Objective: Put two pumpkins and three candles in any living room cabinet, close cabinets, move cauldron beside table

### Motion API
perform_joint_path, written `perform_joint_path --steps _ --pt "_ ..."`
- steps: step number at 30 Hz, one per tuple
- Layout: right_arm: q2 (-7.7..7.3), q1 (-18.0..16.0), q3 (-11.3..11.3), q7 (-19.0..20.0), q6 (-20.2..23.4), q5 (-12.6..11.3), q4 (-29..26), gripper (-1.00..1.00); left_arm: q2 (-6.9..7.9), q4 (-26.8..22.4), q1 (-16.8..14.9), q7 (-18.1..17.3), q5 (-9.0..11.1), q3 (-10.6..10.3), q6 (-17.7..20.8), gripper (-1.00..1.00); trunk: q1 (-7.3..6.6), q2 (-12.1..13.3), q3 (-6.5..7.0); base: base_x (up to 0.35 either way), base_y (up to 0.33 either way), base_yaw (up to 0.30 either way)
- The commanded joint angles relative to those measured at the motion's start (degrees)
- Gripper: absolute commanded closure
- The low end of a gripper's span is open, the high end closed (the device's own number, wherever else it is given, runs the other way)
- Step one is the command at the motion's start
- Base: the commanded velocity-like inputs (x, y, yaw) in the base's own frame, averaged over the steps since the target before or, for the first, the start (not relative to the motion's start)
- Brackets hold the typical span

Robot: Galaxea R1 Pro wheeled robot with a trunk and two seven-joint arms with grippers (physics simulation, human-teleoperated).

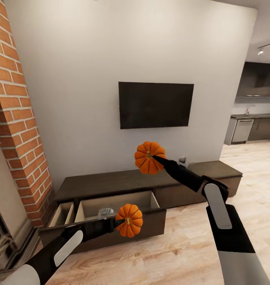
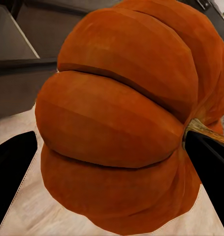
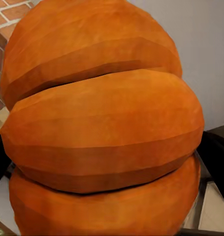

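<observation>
Each of my grippers holds an orange ribbed pumpkin. The left gripper is shut on one pumpkin, held in front of the cabinet's open drawer. Higher up, over the cabinet top, my right gripper is shut on the other pumpkin. The long dark-brown cabinet stands against the white wall with two tan-lined drawers pulled out at its left end. A pale part of my left arm shows in front of the wide drawer. Candles, cauldron and table are out of view.
A black TV hangs on the wall above the cabinet. A brick column rises at the left, close to the small open drawer. A small grey part of my right arm shows above the cabinet top. Light wood floor runs right toward a kitchen.
</observation>
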Motion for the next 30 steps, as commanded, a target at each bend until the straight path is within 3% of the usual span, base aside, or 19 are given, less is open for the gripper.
perform_joint_path --steps 1,12,21,30 --pt "0.01 -0.04 -0.11 0.18 0.36 -0.39 -0.05 1.0 0.05 -0.03 -0.08 0.05 0.89 -0.12 0.37 1.0 -0.01 -0.04 -0.06 0.0 0.0 0.289" --pt "-0.01 -0.04 -0.1 0.23 0.34 -0.39 -0.06 1.0 -0.01 -0.03 -0.08 0.07 0.89 -0.12 0.39 1.0 -0.01 -0.04 -0.06 0.001 -0.046 0.262" --pt "-0.01 -0.04 -0.18 0.23 0.36 -0.47 0.07 1.0 0.07 -0.07 -0.08 -0.36 0.89 0.11 0.32 1.0 -0.01 -0.04 -0.06 0.142 -0.231 0.017" --pt "-0.01 -0.04 -0.14 0.03 0.36 -0.44 -0.24 1.0 0.07 -0.04 -0.11 -0.32 0.95 0.14 0.36 1.0 -0.01 -0.04 -0.06 0.089 -0.008 0.0"
